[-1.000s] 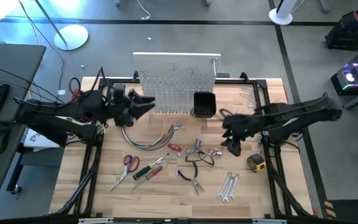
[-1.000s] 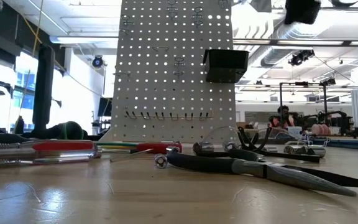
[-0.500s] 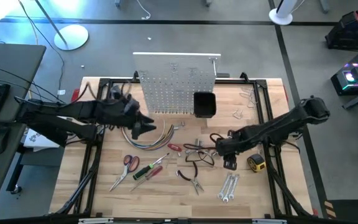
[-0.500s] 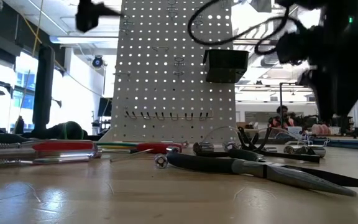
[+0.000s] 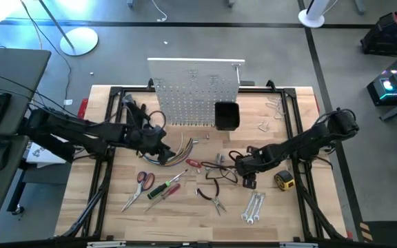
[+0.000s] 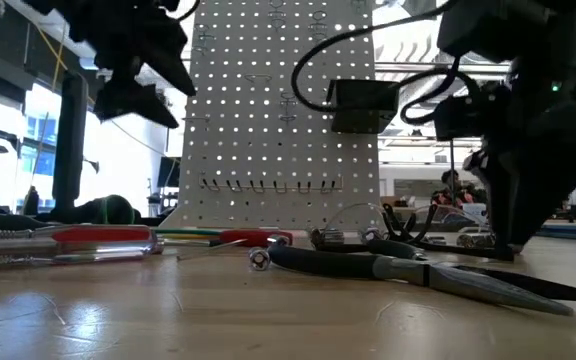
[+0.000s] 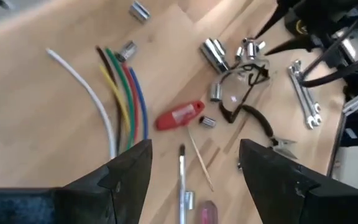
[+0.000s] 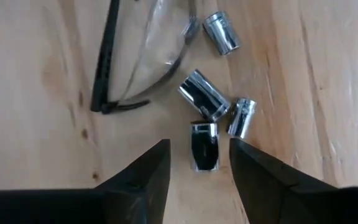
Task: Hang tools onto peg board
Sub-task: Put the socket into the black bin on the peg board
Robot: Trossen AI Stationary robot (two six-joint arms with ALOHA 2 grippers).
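Since earlier, right gripper dropped low, jaws apart astride a socket at 5 o'clock of the peg board. Centre, then pinch. Left gripper spread, holding nothing.

No legible text, label or number anywhere

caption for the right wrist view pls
Right gripper open, straddling a chrome socket beside safety glasses.
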